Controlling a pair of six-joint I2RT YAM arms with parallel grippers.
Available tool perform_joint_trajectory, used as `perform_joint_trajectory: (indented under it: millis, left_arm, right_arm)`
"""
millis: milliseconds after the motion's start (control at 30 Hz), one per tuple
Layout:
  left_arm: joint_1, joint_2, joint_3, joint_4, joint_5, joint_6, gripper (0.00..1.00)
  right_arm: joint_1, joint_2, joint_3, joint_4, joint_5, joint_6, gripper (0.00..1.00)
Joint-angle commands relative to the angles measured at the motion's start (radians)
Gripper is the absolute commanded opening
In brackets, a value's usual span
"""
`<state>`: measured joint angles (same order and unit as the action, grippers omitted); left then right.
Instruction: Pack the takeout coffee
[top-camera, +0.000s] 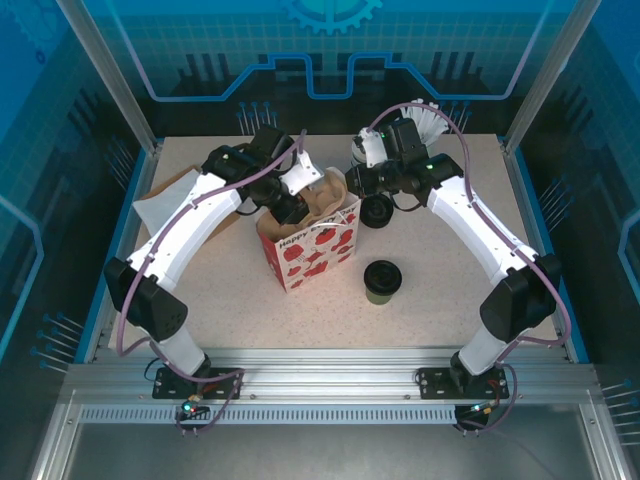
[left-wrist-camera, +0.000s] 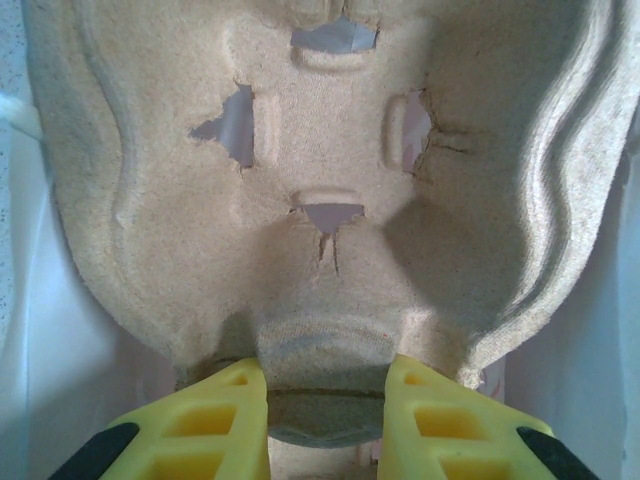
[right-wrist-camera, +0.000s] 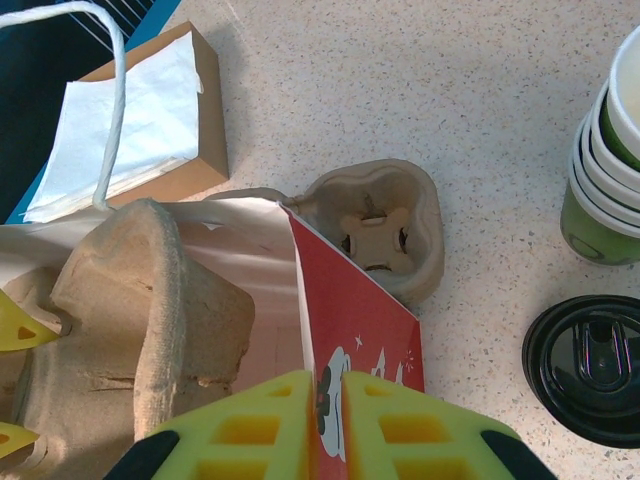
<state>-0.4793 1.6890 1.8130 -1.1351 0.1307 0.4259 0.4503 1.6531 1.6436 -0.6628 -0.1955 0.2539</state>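
Item 1, left hand (left-wrist-camera: 325, 400): clamping the lower lip of a pulp carrier (left-wrist-camera: 170, 230) and holding it in the mouth of the gift bag (top-camera: 312, 250), probably to seat it inside as a base for the cup.

Item 2, right hand (right-wrist-camera: 318, 425): pinching the bag's red wall between closed fingers, apparently holding the mouth spread and stopping the bag from sliding.

Item 3, takeout coffee (top-camera: 382, 281): standing upright on the tabletop (top-camera: 430, 310), lower right of centre in the top view, apart from the bag, grasped by neither hand.

Item 4, hidden or doubtful:
- bag's floor lying behind the carrier
- black lid (right-wrist-camera: 585, 365) running off the lower right edge of the right wrist view, any cup beneath impossible to tell
- nested cups (right-wrist-camera: 598, 150) being cut off at the right edge
- second carrier (right-wrist-camera: 378, 232) sitting partly behind the bag's rim
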Motion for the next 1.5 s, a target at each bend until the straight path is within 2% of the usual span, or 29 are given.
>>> perform_joint_trajectory:
  millis: [0, 667, 1033, 1300, 1467]
  left_arm:
    - [-0.008, 0.025, 0.046, -0.066, -0.027, 0.028, 0.26]
    - [-0.016, 0.100, 0.102, -0.135, -0.068, 0.045, 0.26]
    - [-0.042, 0.050, 0.106, -0.103, 0.003, 0.054, 0.26]
    - [-0.041, 0.084, 0.101, -0.136, -0.085, 0.050, 0.26]
    - [-0.041, 0.104, 0.097, -0.145, -0.103, 0.047, 0.26]
  right_arm:
    - [-0.013, -0.023, -0.004, 0.009, -0.011, -0.007, 0.16]
    - [-0.009, -0.019, -0.007, 0.019, -0.024, -0.015, 0.16]
    - [0.001, -0.016, -0.007, 0.019, -0.020, -0.020, 0.16]
    - [0.001, -0.018, -0.010, 0.022, -0.023, -0.021, 0.17]
    - [0.001, -0.024, -0.012, 0.020, -0.017, -0.024, 0.17]
